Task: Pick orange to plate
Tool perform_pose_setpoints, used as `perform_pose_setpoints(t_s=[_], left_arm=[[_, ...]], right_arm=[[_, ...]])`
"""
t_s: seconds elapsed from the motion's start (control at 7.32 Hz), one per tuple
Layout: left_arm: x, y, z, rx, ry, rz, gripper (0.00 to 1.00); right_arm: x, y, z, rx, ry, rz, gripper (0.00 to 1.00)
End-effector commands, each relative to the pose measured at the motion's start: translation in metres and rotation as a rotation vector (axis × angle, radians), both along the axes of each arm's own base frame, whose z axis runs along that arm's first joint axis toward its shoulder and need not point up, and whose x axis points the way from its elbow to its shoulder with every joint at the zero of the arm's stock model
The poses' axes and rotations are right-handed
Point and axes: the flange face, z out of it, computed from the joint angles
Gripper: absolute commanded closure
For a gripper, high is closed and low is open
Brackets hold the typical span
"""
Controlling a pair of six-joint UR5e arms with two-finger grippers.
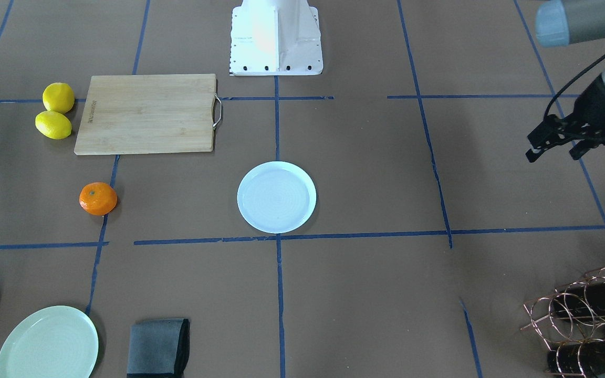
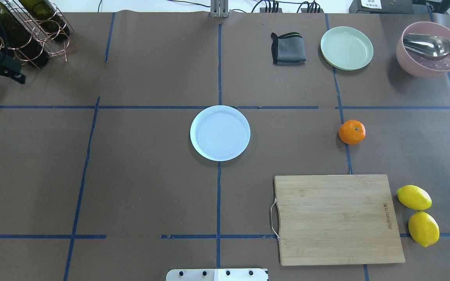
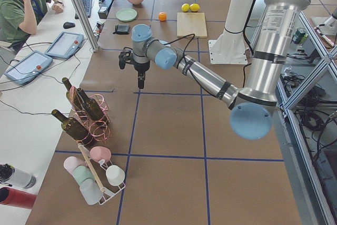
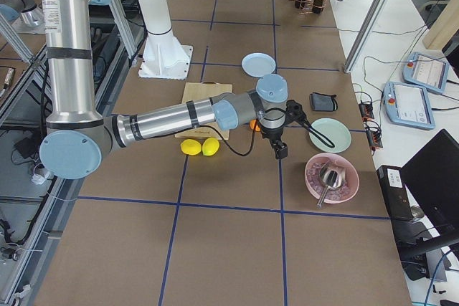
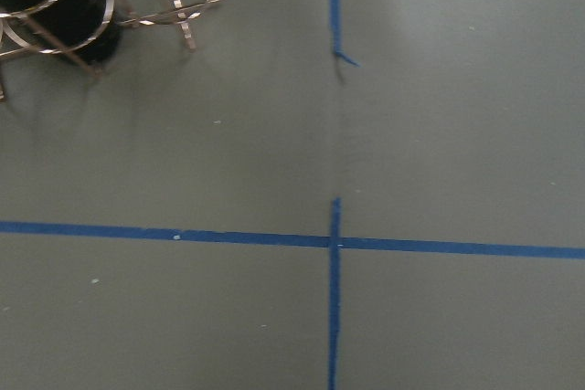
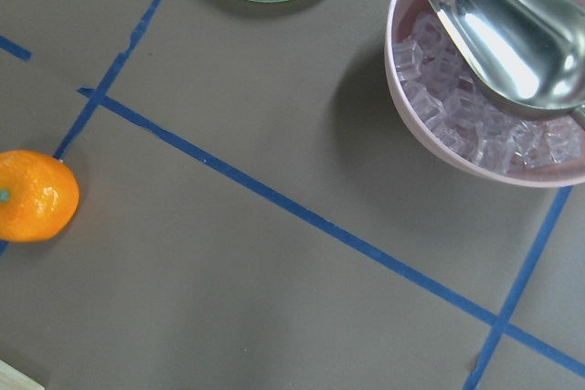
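You see orange (image 2: 352, 132) on bench (image 2: 150, 175) at plate's (image 2: 220, 133) 3 o'clock overhead, well apart. L gripper (image 1: 554, 151) wide, empty; R gripper (image 4: 278, 150) wide, empty.

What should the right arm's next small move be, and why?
Probably shift the right end effector sideways until centred over the orange, before any descent. The orange lies on the table apart from the plate, and shows only at the right wrist view's left edge, so the end effector seems offset.
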Motion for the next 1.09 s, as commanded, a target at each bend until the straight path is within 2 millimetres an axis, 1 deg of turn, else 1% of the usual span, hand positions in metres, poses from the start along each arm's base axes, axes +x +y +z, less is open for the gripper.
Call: perform_pose_setpoints(t_s=[0.0, 0.14, 0.27, 0.41, 0.55, 0.68, 0.82, 0.96], left_arm=[[-0.1, 0.009, 0.104, 0.1, -0.091, 0.135, 0.0], [-0.135, 0.032, 0.139, 0.111, -0.114, 0.157, 0.0], [-0.158, 0.051, 0.16, 0.133, -0.131, 0.186, 0.0], [-0.164, 0.065, 0.175, 0.15, -0.14, 0.229, 0.0], [-0.169, 0.083, 0.188, 0.118, -0.136, 0.227, 0.0], [-0.168, 0.082, 0.192, 0.11, -0.133, 0.228, 0.0], [-0.167, 0.081, 0.192, 0.108, -0.133, 0.227, 0.0], [-0.168, 0.083, 0.194, 0.103, -0.131, 0.226, 0.0]], right_arm=[[-0.02, -0.011, -0.021, 0.012, -0.013, -0.006, 0.0], [-0.036, -0.014, -0.041, 0.002, -0.033, 0.008, 0.0], [-0.058, -0.017, -0.064, -0.016, -0.05, 0.031, 0.0], [-0.08, -0.021, -0.083, -0.021, -0.067, 0.027, 0.0], [-0.117, -0.022, -0.102, -0.063, -0.091, 0.027, 0.0], [-0.151, -0.021, -0.121, -0.107, -0.104, 0.047, 0.0], [-0.186, -0.015, -0.127, -0.102, -0.053, 0.087, 0.0], [-0.227, -0.005, -0.128, -0.122, -0.011, 0.124, 0.0]])
